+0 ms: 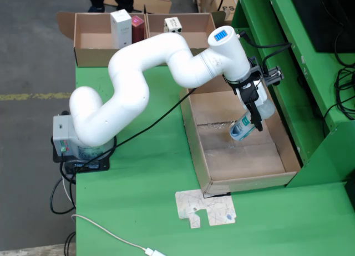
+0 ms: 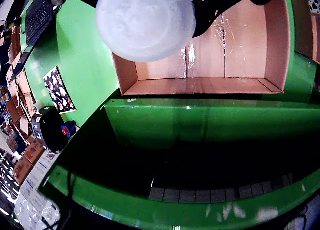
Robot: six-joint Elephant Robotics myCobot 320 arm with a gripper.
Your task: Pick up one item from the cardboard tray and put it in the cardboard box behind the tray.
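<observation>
In the view from above, my gripper is shut on a translucent bottle with a teal label, held tilted just over the floor of the long cardboard tray on the right of the green table. No other item shows in the tray. In the view that rides on the gripper, the bottle's round pale end fills the top, with dark fingers beside it and the tray's brown inside beyond. Two open cardboard boxes stand at the table's far edge.
The far boxes hold a white carton, a dark red carton and a small white box. A green frame rises right of the tray. A flat cardboard scrap and a white cable lie near the front.
</observation>
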